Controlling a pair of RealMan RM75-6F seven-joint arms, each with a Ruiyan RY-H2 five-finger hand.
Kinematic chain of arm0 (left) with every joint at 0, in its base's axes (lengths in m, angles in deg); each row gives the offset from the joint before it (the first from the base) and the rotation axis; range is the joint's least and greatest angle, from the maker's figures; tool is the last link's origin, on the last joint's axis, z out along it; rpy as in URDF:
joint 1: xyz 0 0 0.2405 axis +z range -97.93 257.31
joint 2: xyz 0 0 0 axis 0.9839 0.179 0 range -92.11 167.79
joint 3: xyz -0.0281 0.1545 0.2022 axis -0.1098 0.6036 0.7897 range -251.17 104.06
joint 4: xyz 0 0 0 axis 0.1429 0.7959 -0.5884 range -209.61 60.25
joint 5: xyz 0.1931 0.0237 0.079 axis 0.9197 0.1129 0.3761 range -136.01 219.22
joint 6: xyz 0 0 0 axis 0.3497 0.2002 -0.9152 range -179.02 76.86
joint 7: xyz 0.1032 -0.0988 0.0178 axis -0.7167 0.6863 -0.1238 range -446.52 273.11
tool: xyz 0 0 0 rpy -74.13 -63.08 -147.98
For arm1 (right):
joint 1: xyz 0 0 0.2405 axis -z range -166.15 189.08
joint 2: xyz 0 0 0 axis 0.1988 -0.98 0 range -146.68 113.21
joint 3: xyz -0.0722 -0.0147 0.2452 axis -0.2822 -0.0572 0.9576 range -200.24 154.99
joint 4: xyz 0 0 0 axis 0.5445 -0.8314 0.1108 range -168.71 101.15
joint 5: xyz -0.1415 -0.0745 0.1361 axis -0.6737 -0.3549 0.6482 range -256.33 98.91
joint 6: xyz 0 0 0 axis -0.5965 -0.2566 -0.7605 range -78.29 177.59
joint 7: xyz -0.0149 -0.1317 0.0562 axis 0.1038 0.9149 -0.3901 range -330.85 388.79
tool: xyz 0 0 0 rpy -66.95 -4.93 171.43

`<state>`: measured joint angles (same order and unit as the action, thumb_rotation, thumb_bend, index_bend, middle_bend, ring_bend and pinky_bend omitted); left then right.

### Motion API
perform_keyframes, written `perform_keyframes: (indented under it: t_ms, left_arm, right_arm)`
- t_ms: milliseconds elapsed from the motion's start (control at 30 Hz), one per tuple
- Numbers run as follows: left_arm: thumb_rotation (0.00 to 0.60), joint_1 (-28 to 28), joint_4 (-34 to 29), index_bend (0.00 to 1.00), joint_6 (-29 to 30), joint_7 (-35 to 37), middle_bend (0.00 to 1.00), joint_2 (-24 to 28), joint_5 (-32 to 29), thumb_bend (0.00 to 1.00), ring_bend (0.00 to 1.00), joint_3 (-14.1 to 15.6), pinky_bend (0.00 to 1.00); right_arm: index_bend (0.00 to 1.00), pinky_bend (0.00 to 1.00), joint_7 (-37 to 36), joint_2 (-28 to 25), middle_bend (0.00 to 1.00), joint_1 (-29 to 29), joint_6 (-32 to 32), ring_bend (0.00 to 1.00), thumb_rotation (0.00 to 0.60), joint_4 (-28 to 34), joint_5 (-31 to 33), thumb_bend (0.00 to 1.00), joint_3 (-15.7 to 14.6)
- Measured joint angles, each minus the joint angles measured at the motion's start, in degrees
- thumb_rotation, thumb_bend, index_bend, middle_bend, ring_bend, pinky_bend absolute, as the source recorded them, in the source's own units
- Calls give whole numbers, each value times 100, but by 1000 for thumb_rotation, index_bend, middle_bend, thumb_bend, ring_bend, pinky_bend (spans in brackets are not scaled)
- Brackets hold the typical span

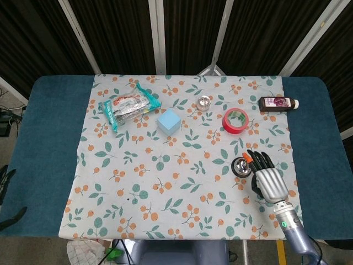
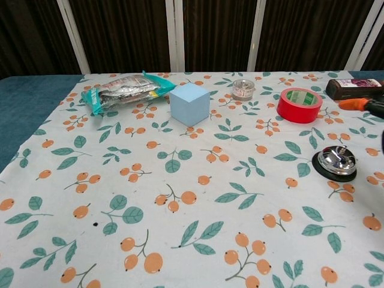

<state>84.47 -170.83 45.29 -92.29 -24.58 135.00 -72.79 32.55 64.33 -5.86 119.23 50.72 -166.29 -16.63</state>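
Note:
My right hand [image 1: 266, 176] hovers over the front right of the floral cloth [image 1: 165, 182], fingers spread and holding nothing. Its orange-tipped finger reaches just over the right side of a silver call bell [image 1: 241, 165] on a black base. In the chest view only the fingertips [image 2: 366, 105] enter at the right edge, above the bell [image 2: 336, 162]. A red tape roll [image 1: 236, 120] lies behind the bell. The left hand is partly seen at the left edge of the head view.
A light blue cube [image 1: 169, 121] stands mid-cloth, with a teal and silver snack bag [image 1: 127, 106] to its left. A small glass jar [image 1: 204, 102] sits behind the tape, and a dark bottle [image 1: 278, 103] lies at the back right. Blue table [image 1: 44, 138] borders the cloth.

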Motion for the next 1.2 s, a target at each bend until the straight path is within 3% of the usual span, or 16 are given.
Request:
perform_keyframes:
  t_ms: [467, 1200]
  left_arm:
    - [600, -38, -40, 97, -89, -119, 0, -33, -160, 295, 0, -77, 90]
    - [600, -134, -127, 97, -297, -521, 0, -155, -296, 295, 0, -114, 90]
  right_arm:
    - [23, 0, 88, 906, 0, -629, -943, 0, 600, -993, 747, 926, 293]
    - [23, 0, -701, 1509, 0, -914, -1388, 0, 600, -2136, 858, 926, 133]
